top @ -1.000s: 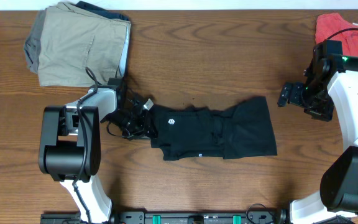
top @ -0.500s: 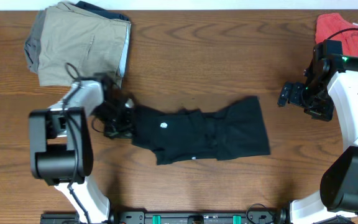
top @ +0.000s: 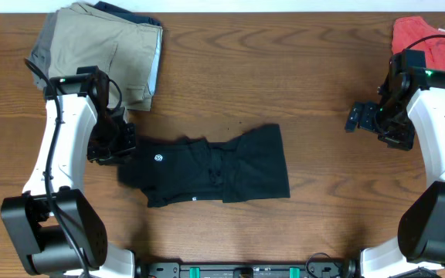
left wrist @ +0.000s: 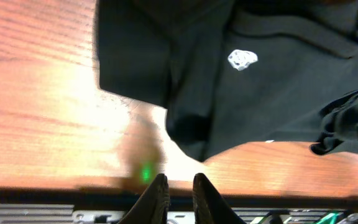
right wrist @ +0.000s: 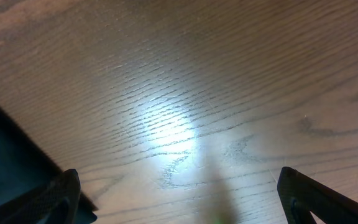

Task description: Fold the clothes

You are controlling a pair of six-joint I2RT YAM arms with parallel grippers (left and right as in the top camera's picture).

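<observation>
The black clothes (top: 207, 166) lie flat and partly folded on the wooden table, left of centre, with the small white round logo (top: 160, 158) near the left end. My left gripper (top: 113, 148) is at the garment's upper left corner. In the left wrist view its fingers (left wrist: 179, 186) are nearly together with nothing between them, and the black fabric (left wrist: 260, 81) with the logo (left wrist: 242, 59) lies beyond the tips. My right gripper (top: 358, 117) is open and empty over bare wood to the right of the garment; its fingers (right wrist: 179, 193) are spread wide.
A folded khaki-beige garment (top: 91, 50) lies at the back left, close behind my left arm. A coral-red top (top: 431, 38) lies at the back right corner, beside my right arm. The table's front edge runs just below the black garment.
My left arm has swung left and toward the back, and the black garment has slid left with it by roughly a gripper's length. The right arm has not moved.
</observation>
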